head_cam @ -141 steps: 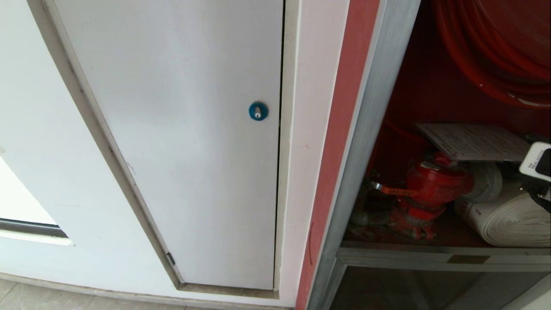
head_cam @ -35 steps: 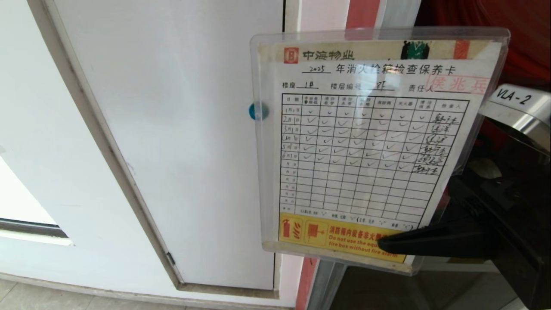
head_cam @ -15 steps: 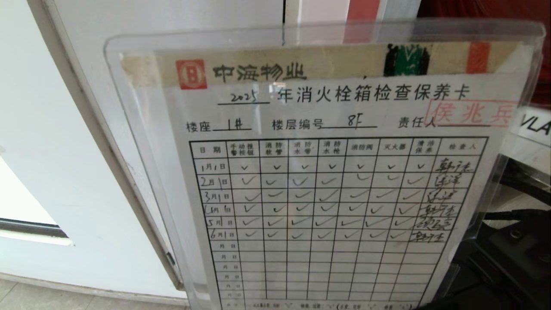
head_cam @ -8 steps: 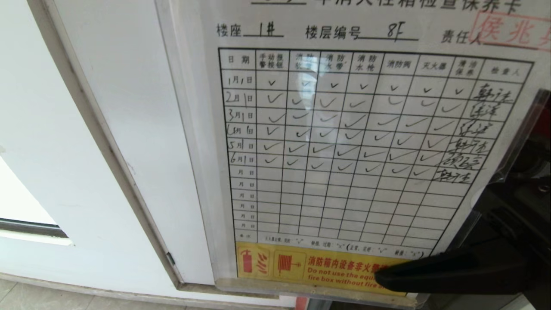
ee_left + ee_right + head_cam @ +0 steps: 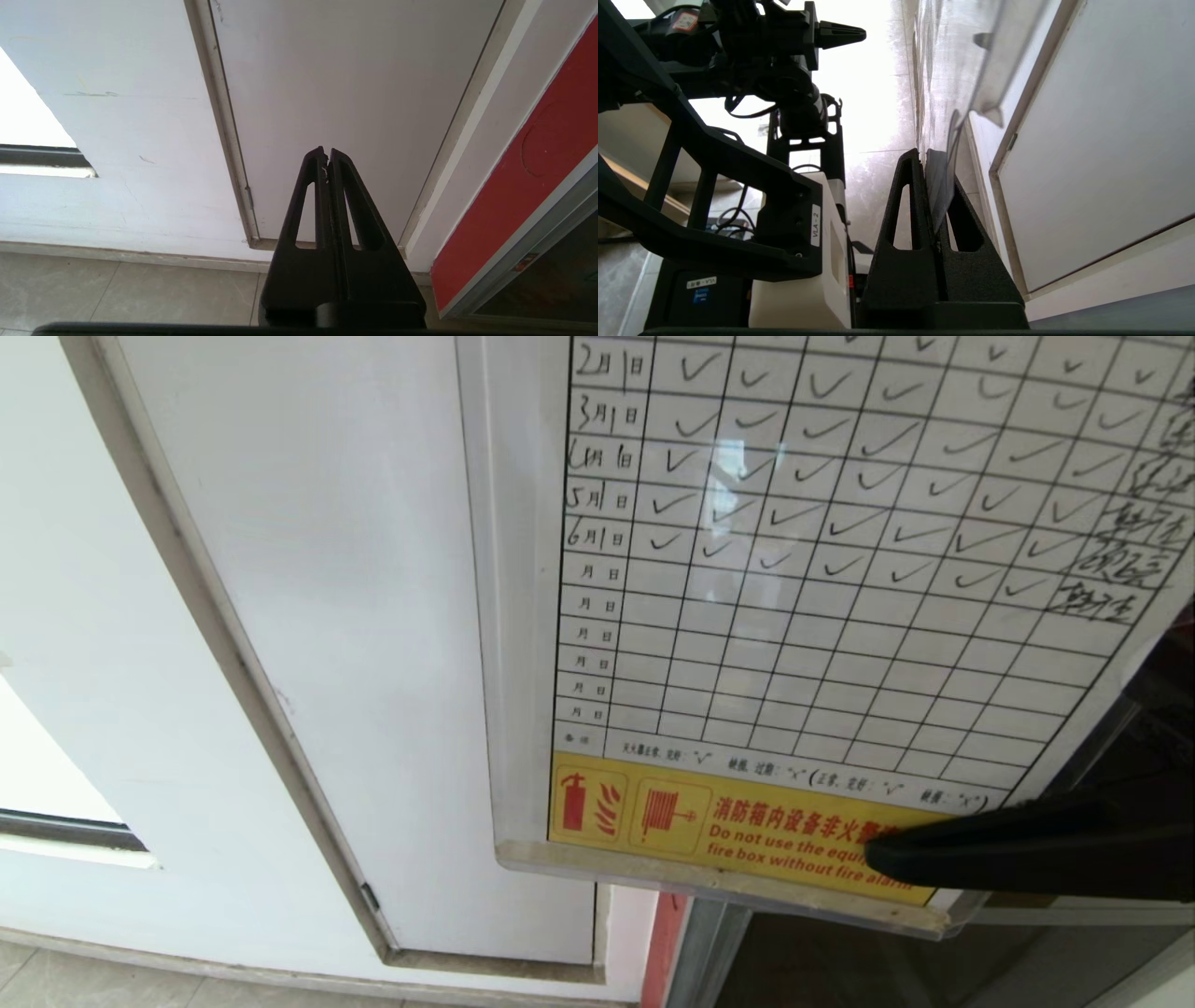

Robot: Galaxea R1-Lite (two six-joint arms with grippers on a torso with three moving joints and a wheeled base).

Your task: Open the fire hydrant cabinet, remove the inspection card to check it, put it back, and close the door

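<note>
The inspection card [image 5: 840, 616], a printed grid of ticks in a clear sleeve with a yellow strip at its foot, is held upright close to the head camera and hides most of the fire hydrant cabinet. My right gripper [image 5: 887, 854] is shut on the card's lower right corner, one black finger lying across the yellow strip. The right wrist view shows that gripper [image 5: 924, 156] pinching the sleeve's edge [image 5: 948, 70]. Only the cabinet's silver frame [image 5: 709, 943] and red side strip [image 5: 537, 186] show. The door is out of view. My left gripper [image 5: 327, 154] hangs shut and empty, low near the wall.
A white panel [image 5: 373, 616] in a grey frame fills the wall on the left, with a window gap [image 5: 56, 821] beside it. Tiled floor [image 5: 117, 289] runs along the wall's foot. My own body and left arm [image 5: 738, 186] stand close behind the card.
The card, earlier lying inside the cabinet, is now held in front of the head camera. Over the last second it has slid up and to the right, its heading leaving the picture.
</note>
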